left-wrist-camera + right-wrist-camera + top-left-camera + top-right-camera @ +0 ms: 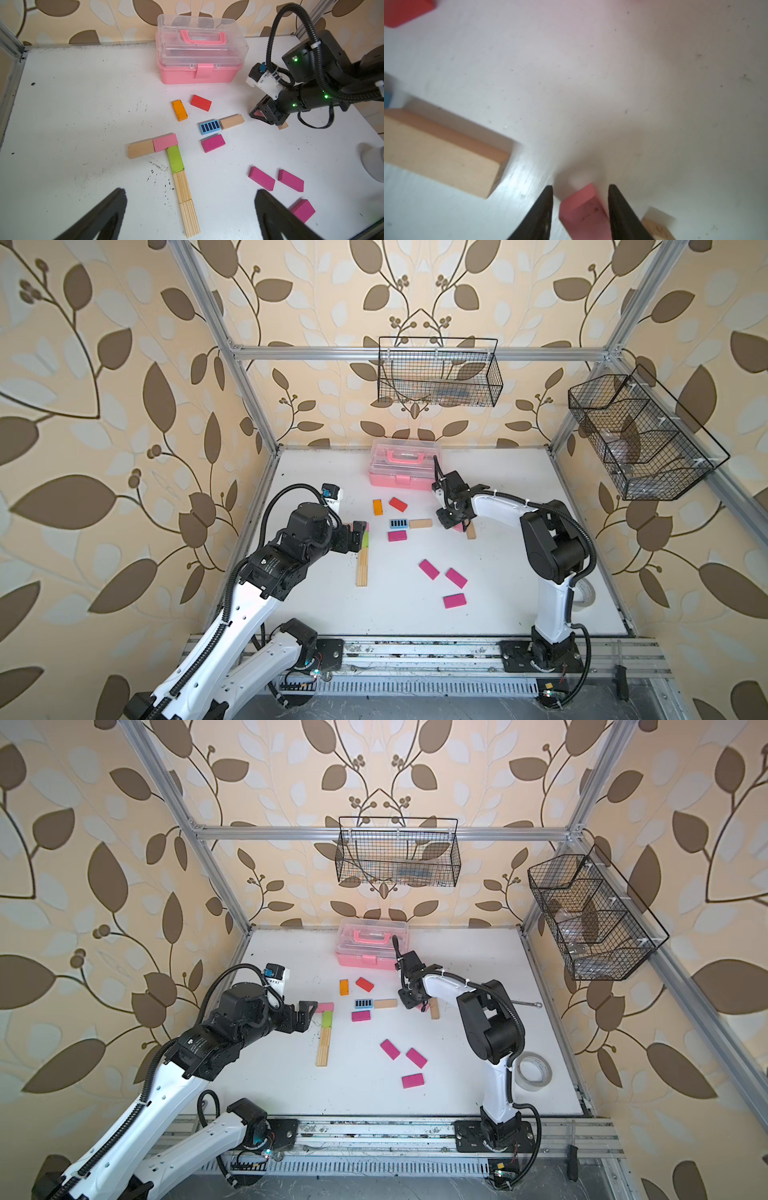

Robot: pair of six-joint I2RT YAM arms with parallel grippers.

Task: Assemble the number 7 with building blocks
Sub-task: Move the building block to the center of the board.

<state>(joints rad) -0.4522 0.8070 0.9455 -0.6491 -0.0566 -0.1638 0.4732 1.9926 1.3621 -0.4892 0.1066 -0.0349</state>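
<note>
Bright, even light; soft shadows; right wrist view blurred; top views edge-warped.

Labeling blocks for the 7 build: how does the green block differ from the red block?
The green block is lime; the red block is red. The green block is joined into the figure, its ends butted against a pink block and a wood block; the red block lies loose, touching nothing. The green block runs along the figure's long bar; the red block sits askew. Both lie flat and look the same size.
</note>
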